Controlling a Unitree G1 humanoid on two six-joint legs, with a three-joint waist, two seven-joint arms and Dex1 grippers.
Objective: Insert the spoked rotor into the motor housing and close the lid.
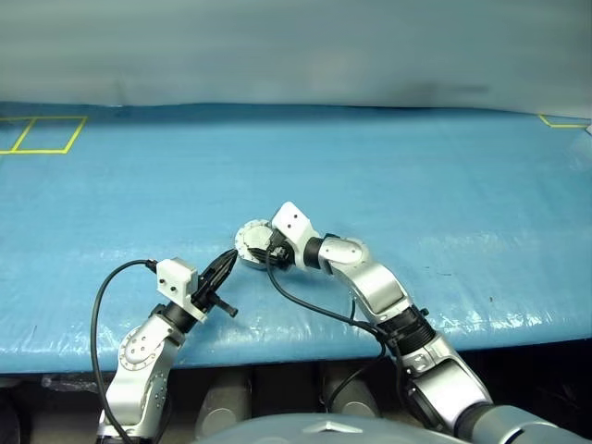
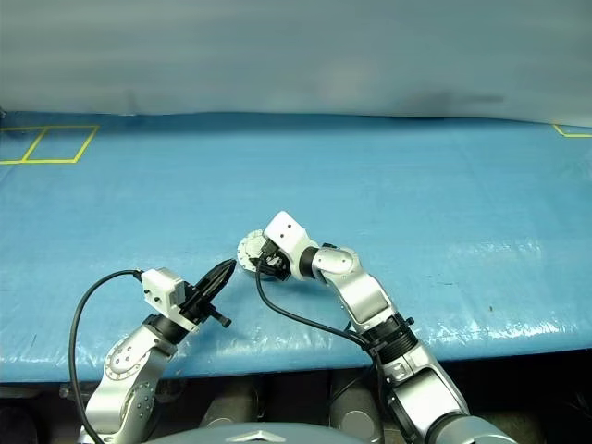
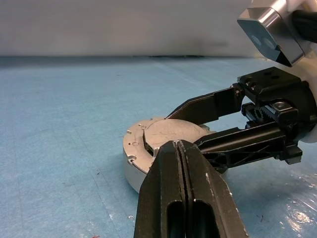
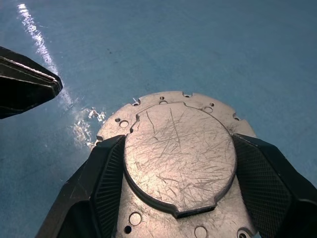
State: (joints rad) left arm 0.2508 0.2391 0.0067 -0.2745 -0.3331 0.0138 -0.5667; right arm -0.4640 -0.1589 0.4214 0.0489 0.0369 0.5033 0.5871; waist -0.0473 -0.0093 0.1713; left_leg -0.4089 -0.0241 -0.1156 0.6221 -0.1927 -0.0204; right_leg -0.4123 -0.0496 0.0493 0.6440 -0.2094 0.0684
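left gripper [image 1: 222,268]: nearest the robot, at the bench's near edge; jaws clenched with nothing between them, tips aimed at the lid and just beside its rim, contact not clear
black cable [image 1: 102,305]: loops from the left wrist down past the bench edge
right gripper [image 4: 178,163]: just beyond the left one, reaching in from the right; jaws spread wide around the lid's raised centre, one pad [image 4: 111,173] on each side, touching or nearly so
lid [image 4: 179,158]: dull grey round cap, scratched raised flat centre with notches, outer flange with small holes; lies flat on the bench, mid-width, near the front edge, between both grippers
lid side view [image 3: 148,148]: thick metal disc, flat top up, right fingers [image 3: 247,144] straddle it
motor housing: cannot tell whether it sits beneath the lid
bench [image 1: 444,185]: covered in blue sheet, shiny patches next to the lid
yellow tape marks [image 1: 42,134]: far left corner of the bench, well apart from the lid; another piece at the far right corner [image 1: 564,120]
grey wall [image 1: 296,46]: behind the bench's far edge
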